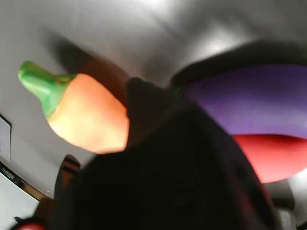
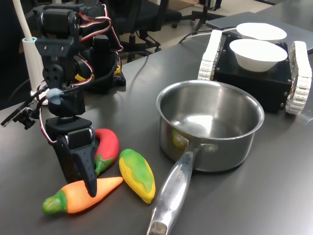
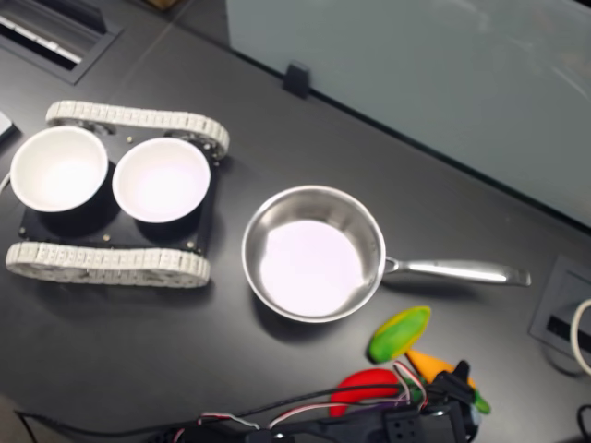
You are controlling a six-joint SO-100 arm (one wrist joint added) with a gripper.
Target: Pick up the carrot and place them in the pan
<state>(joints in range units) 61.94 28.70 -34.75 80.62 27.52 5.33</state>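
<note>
Fingers [image 2: 90, 182] of the gripper [image 2: 87, 183] press down onto the carrot's middle, seemingly straddling it; whether they have closed on it I cannot tell. Largest is the pan [image 2: 210, 122], round, deep, shiny steel and empty, its long handle reaching toward the toys. Left of that handle in the first exterior view lies the carrot [image 2: 78, 196], soft, tapered, orange, long axis crosswise to the fingers, green end pointing away from the pan.
</note>
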